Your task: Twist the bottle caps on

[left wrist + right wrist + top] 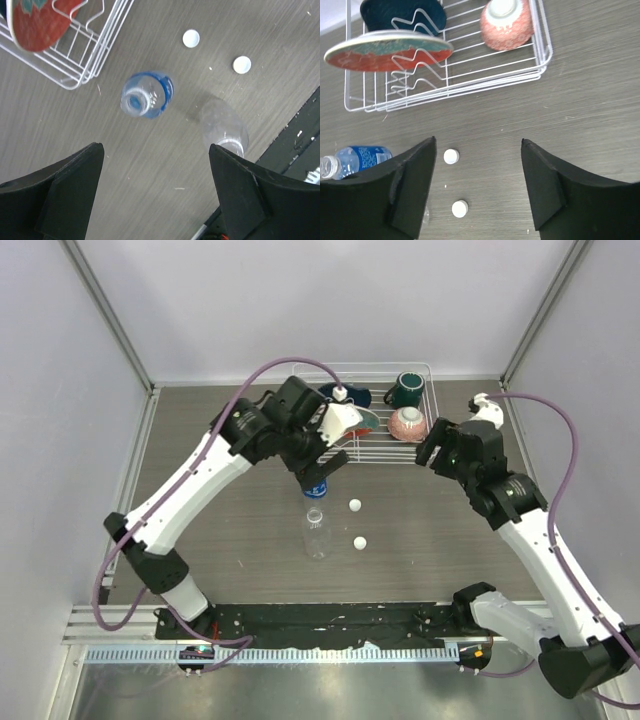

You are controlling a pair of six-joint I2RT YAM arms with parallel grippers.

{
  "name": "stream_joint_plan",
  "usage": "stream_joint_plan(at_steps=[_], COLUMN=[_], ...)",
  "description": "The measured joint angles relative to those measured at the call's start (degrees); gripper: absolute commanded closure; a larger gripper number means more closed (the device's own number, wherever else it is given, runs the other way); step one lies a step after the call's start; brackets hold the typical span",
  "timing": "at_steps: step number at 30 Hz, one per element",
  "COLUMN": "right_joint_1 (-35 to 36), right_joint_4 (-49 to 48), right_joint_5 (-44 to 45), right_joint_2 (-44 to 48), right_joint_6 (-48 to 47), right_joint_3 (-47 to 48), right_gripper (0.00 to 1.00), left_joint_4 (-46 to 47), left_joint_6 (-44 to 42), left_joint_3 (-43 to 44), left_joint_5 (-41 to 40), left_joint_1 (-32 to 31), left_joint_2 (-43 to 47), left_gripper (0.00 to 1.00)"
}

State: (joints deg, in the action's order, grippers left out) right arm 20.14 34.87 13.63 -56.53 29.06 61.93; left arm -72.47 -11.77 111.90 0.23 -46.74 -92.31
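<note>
Two bottles stand upright and uncapped mid-table: a blue-labelled bottle and, just in front of it, a plain clear bottle. Two white caps lie on the table to their right. My left gripper hangs open and empty above the blue-labelled bottle; its view also shows the plain bottle and both caps. My right gripper is open and empty, high above the caps. The blue-labelled bottle shows at that view's left edge.
A white wire dish rack stands at the back, holding a plate, a red bowl and a dark green mug. A black strip runs along the table's near edge.
</note>
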Motion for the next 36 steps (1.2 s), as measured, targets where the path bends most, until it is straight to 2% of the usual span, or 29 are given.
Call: stream_joint_plan(at_steps=[2,3,5,10,13,16,18,27,31,34,36], right_joint_1=[0.00,0.00,0.00,0.00,0.00,0.00,0.00,0.00,0.00,0.00,0.00], right_joint_4=[1.57,2.32,4.20,9.42,11.98,14.40,15.21,17.46,17.44,17.42,17.33], right_joint_5=[2.82,4.20,7.28,15.47,19.80,22.77,24.09,25.66,25.55,25.11,24.79], right_joint_2=[1.90,3.15,6.12,12.85,15.96,18.73,19.41,18.53,18.62,18.82,19.04], right_joint_6=[0.00,0.00,0.22,1.25,1.62,2.01,2.34,2.84,2.86,3.08,3.21], right_joint_3=[0.28,0.35,0.68,3.69,5.77,7.74,8.74,7.78,7.69,7.50,7.28], right_gripper=[0.44,0.54,0.59,0.59,0.54,0.50,0.49,0.49,0.48,0.48,0.48], left_joint_4=[-0.17,-0.33,-0.28,0.85,1.70,3.74,4.74,9.44,11.69,13.49,14.80], left_joint_6=[-0.74,-0.98,-1.33,-1.77,-1.44,-0.70,-0.55,-0.39,-0.02,0.35,0.26], left_joint_3=[3.45,5.27,7.82,10.84,10.80,8.50,5.70,-6.25,-7.06,-7.67,-8.59], left_joint_5=[-0.59,-0.70,-0.46,3.54,6.62,10.19,12.33,16.11,17.11,17.35,17.16], left_joint_1=[-1.31,-1.88,-2.69,-4.83,-5.81,-6.91,-7.74,-12.20,-12.66,-12.57,-12.46], left_joint_2=[-3.48,-5.27,-8.48,-16.46,-19.54,-20.79,-20.81,-23.41,-26.08,-27.28,-27.65], left_gripper=[0.14,0.15,0.18,0.34,0.42,0.52,0.55,0.50,0.26,0.20,0.20])
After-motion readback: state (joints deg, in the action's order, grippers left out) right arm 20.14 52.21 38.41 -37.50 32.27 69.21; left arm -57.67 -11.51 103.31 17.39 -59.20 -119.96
